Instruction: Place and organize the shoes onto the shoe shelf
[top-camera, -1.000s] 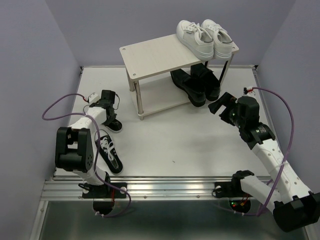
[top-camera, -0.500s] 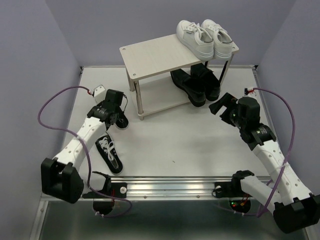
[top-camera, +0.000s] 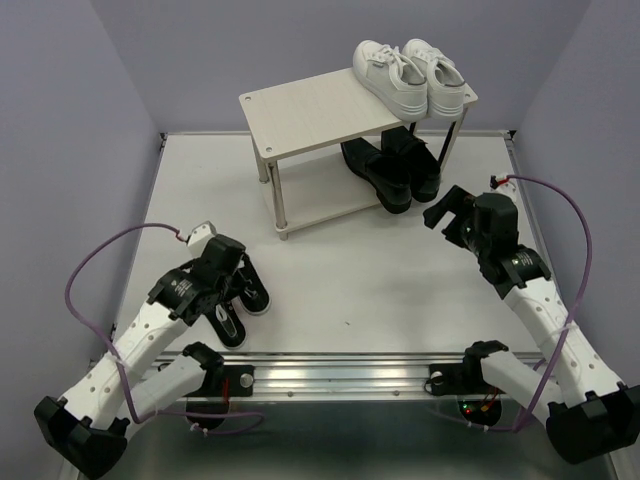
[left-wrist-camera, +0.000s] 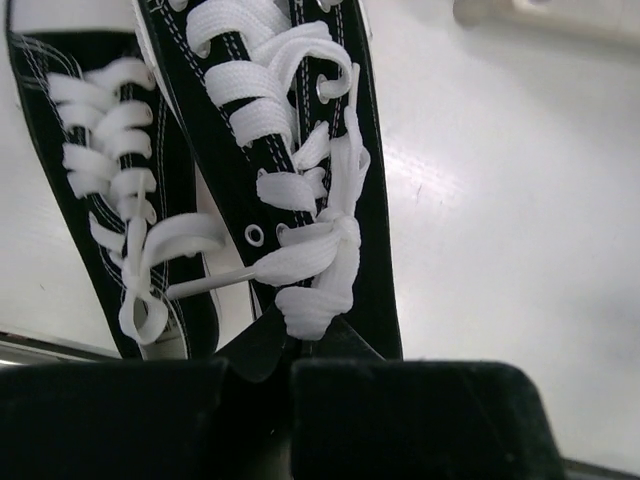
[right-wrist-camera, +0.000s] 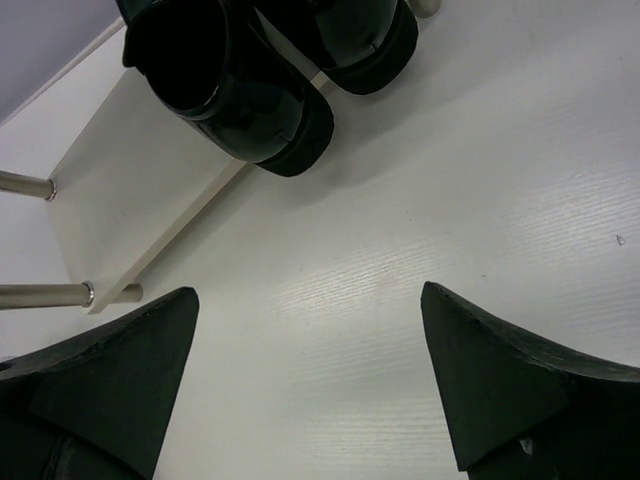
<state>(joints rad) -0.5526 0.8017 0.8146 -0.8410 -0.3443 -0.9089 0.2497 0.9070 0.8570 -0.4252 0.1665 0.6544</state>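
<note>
Arm (top-camera: 140, 338) on left folded low, pincer (left-wrist-camera: 290, 372) gripping canvas sneaker (left-wrist-camera: 290, 150).

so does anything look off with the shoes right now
On the shoe shelf, the black loafers jut past the lower board's edge. The two canvas sneakers lie off the shelf on the table, one pinched in the shut left gripper.
</note>
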